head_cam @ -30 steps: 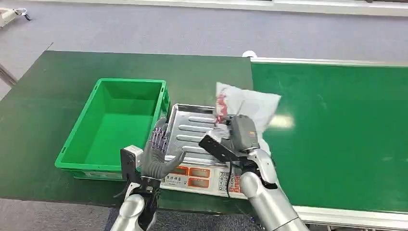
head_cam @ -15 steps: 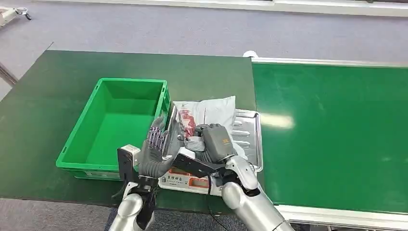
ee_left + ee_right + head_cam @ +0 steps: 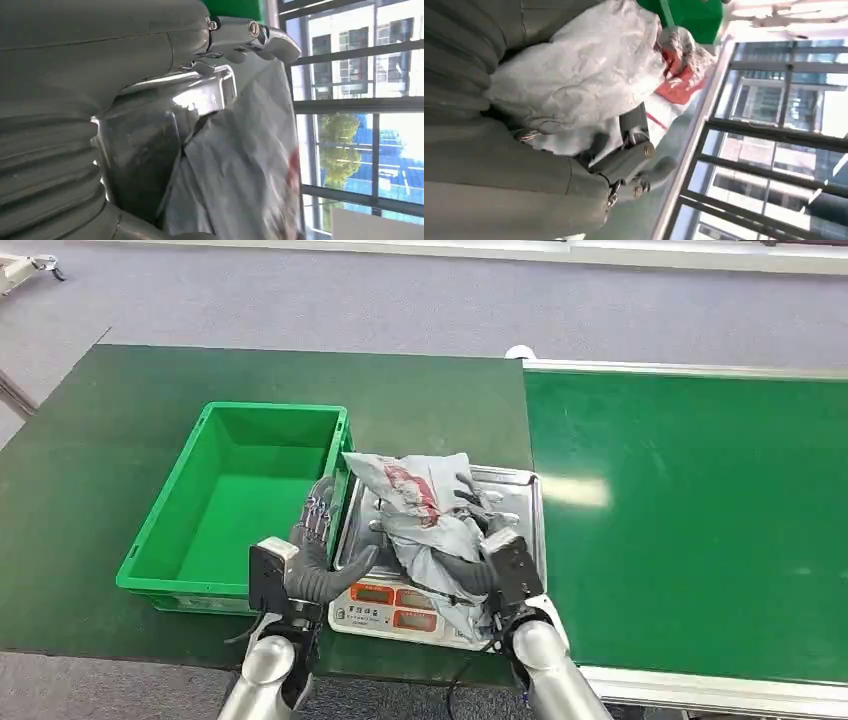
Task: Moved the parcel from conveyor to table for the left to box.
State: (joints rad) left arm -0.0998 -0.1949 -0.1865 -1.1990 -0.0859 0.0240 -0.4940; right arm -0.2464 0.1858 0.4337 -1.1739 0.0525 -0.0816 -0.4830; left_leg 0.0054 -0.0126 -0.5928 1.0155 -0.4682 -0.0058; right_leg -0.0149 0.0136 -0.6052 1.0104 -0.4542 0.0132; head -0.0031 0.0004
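The parcel [image 3: 415, 495], a crumpled grey poly bag with red print, lies on the metal tray [image 3: 522, 530] of a weighing scale on the table. My right hand [image 3: 478, 545] grips its near right end, with fingers reaching over the bag. In the right wrist view the parcel [image 3: 584, 75] is bunched against my right hand [image 3: 524, 170]. My left hand [image 3: 318, 550] stands open between the green box [image 3: 240, 490] and the scale, its thumb toward the tray, not touching the bag. The left wrist view shows my left hand [image 3: 75, 75], the tray [image 3: 150, 135] and the parcel [image 3: 250, 165] beyond it.
The green box is empty and sits on the dark green table [image 3: 100, 440], touching the scale's left side. The scale's orange display [image 3: 390, 608] faces me at the table's front edge. The green conveyor belt [image 3: 700, 520] runs along the right.
My right hand carried the parcel left from the conveyor's edge onto the scale tray and drew back toward me. My left hand stayed beside the scale, shifting only slightly.
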